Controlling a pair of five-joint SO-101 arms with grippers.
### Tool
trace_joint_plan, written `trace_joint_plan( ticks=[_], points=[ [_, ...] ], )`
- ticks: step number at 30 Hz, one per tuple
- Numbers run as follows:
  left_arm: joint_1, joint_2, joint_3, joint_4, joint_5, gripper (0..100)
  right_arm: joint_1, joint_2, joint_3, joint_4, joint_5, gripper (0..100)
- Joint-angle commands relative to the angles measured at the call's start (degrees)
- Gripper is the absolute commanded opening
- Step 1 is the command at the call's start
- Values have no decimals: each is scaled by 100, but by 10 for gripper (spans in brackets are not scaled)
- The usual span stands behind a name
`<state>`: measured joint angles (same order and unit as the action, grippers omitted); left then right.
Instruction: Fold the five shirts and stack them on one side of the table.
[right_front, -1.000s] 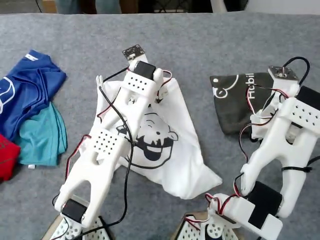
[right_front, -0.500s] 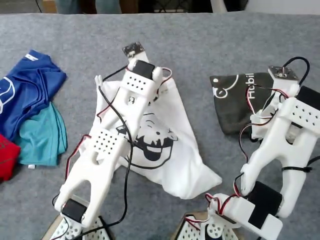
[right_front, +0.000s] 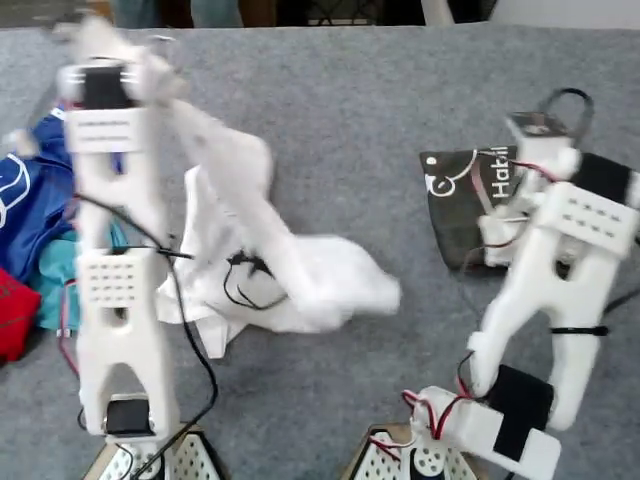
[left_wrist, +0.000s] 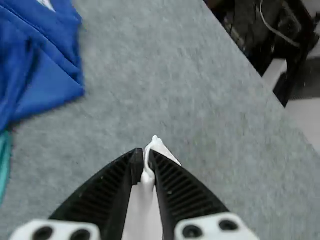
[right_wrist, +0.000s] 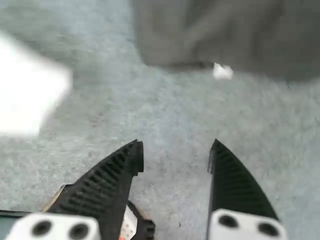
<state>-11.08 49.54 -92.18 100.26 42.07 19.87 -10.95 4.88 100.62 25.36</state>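
At the left edge of the table (right_front: 350, 100) we see three shirts heaped together: a red shirt (right_front: 12, 315) nearest the arm bases, a teal shirt (right_front: 52, 285) beside it, and a blue shirt (right_front: 25, 200) farther out, overlapping the teal one.

Above that heap, the left gripper (left_wrist: 145, 155) is pinched tight on a corner of the white shirt (right_front: 310, 285), with a tuft of cloth poking out past the tips. From this raised corner the shirt hangs down and away towards the middle of the table, where its other end lies bunched on the felt. Its long axis thus runs slantwise from the far left to the centre, near the bases.

Further right, the dark shirt (right_front: 460, 215) lies flat, well apart from the white one. The right gripper (right_wrist: 175, 150) stands wide apart with nothing between its jaws, over bare felt, and the dark shirt's edge lies just beyond its tips.

We judge that the next move turns on the white shirt's free end. It lies to the left of the right gripper, nearer to that arm than to the raised left one, so spreading the shirt flat for a fold would likely call for the right arm to take that end.
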Motion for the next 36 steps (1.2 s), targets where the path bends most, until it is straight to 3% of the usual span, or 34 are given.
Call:
trace_joint_plan(
  ticks=[1,6,10,17,25,30,36],
  points=[
    [-769,-387,-312,35,-229,28,-1248,-189,-171,18,26,234],
    [-1666,-281,13,44,-378,28,-2875,541,-242,-440,-352,234],
    [-2070,18,541,44,-563,28,-3235,1587,-743,-1143,-818,234],
    [-2316,633,1235,44,-782,28,-3824,3591,-2782,-1196,-1512,234],
    [-2457,782,1780,44,-782,28,-3947,6316,-5226,-1002,-2119,221],
    [-2484,782,2237,44,-888,28,-3938,7380,-6545,97,-2057,11],
    [-2466,738,2360,44,-1776,28,-3754,6554,-5385,70,-2031,14]
  ],
)
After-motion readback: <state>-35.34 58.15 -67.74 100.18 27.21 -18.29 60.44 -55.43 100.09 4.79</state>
